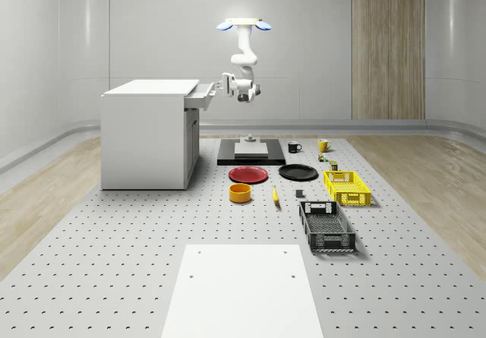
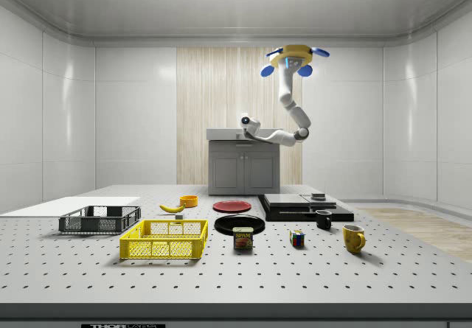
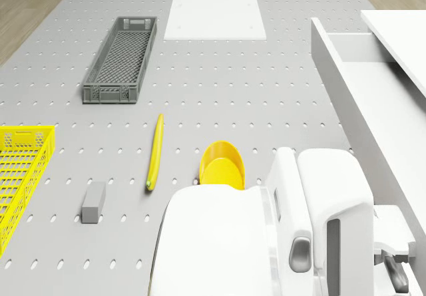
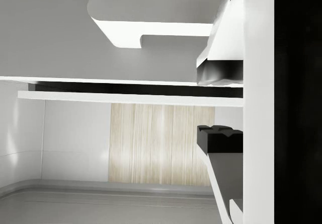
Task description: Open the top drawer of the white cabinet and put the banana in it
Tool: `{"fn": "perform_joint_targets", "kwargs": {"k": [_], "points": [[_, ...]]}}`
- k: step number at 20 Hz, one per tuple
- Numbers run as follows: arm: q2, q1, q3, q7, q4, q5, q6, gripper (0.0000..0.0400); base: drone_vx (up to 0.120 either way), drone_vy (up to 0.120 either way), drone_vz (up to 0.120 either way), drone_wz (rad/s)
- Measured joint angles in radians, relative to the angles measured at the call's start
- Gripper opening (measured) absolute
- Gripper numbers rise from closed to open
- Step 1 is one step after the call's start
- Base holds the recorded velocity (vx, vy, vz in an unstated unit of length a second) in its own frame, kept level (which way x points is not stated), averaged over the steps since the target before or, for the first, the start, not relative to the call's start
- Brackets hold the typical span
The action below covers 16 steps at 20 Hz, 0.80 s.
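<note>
Drone (image 1: 243, 25) is hovering in the air beside the white cabinet (image 1: 148, 137), arm reaching to the top drawer (image 1: 200, 96), which is sticking partway out. End effector (image 1: 225, 83) is sitting at the drawer front, fingers spread apart in the wrist view, gripping nothing. Banana (image 1: 276, 196) is lying on the table (image 1: 114, 262) between the orange bowl (image 1: 240, 193) and the dark crate (image 1: 326, 226).

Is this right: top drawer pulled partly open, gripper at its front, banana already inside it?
Not quite. The top drawer is partly open with the gripper at its front, but the banana lies on the table beside the orange bowl, per the whole-scene view.
</note>
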<state>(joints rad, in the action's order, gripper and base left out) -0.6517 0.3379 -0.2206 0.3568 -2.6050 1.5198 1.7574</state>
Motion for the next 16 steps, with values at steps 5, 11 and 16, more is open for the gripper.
{"fn": "perform_joint_targets", "kwargs": {"k": [5,11,16], "points": [[-0.046,0.014,0.033,0.103,0.040,0.004,0.041,0.0107,0.000,-0.120,0.000,0.000],[-0.065,0.033,0.050,0.163,0.073,0.006,0.073,0.0327,0.000,-0.013,0.000,0.000],[-0.069,0.048,0.056,0.180,0.086,0.009,0.091,0.0379,0.000,-0.104,0.000,0.000]]}}
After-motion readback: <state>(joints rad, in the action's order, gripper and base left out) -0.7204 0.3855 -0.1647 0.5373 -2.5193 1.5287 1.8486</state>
